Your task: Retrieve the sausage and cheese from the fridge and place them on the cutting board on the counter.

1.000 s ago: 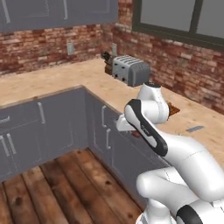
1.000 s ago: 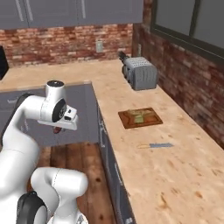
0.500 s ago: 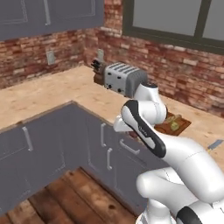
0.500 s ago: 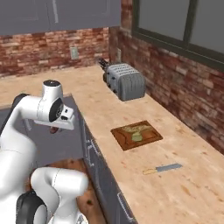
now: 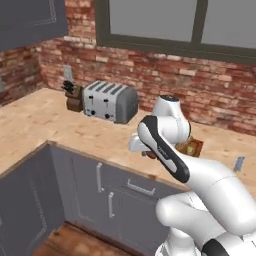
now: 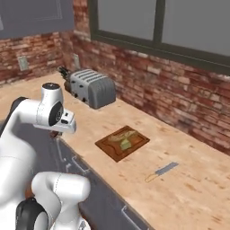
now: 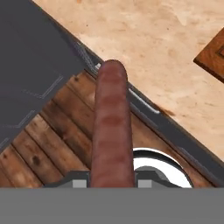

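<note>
Sausage: reddish-brown cylinder clamped between the jaws of the gripper, sticking straight out past them, over the wooden floor beside the tabletop edge.
Jaws: clenched on the sausage.
Cutting board: on the tabletop, carrying the pale cheese.
Writing: none readable.
Toaster: silver, against the brick wall.
</note>
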### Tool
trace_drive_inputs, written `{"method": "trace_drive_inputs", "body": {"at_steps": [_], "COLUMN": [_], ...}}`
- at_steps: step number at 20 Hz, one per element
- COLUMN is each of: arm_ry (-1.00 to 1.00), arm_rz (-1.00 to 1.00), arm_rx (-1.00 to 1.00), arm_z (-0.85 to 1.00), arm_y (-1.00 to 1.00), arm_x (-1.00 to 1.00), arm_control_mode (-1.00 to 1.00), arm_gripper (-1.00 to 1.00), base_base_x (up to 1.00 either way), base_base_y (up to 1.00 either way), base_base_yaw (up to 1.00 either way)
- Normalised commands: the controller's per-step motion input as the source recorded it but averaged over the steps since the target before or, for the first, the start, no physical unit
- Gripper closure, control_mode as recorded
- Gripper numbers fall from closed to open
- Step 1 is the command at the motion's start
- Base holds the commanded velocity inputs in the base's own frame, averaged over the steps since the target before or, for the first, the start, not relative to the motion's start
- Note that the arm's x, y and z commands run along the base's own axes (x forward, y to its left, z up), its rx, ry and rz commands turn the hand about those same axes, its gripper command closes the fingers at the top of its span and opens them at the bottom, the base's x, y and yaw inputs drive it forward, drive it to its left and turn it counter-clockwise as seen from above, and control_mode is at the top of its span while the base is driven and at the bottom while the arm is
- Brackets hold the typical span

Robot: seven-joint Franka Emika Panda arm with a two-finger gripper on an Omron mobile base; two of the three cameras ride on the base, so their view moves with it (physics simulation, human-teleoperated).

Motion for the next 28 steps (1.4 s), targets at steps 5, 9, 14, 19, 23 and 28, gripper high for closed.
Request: {"method": "trace_drive_inputs", "body": {"at_steps": [5,9,14,19,23,28], "arm_ry": [0.00,0.00,0.00,0.00,0.00,0.00], "arm_rz": [0.00,0.00,0.00,0.00,0.00,0.00], "arm_rx": [0.00,0.00,0.00,0.00,0.00,0.00], "arm_z": [0.00,0.00,0.00,0.00,0.00,0.00], "arm_y": [0.00,0.00,0.00,0.00,0.00,0.00], "arm_x": [0.00,0.00,0.00,0.00,0.00,0.00], "arm_control_mode": [1.00,1.00,1.00,1.00,1.00,1.00], "arm_gripper": [1.00,1.00,1.00,1.00,1.00,1.00], "base_base_x": [0.50,0.43,0.43,0.44,0.36,0.26], "base_base_y": [0.32,0.30,0.29,0.37,0.42,0.41], "base_base_yaw": [-0.62,-0.67,-0.64,-0.46,-0.19,-0.09]}}
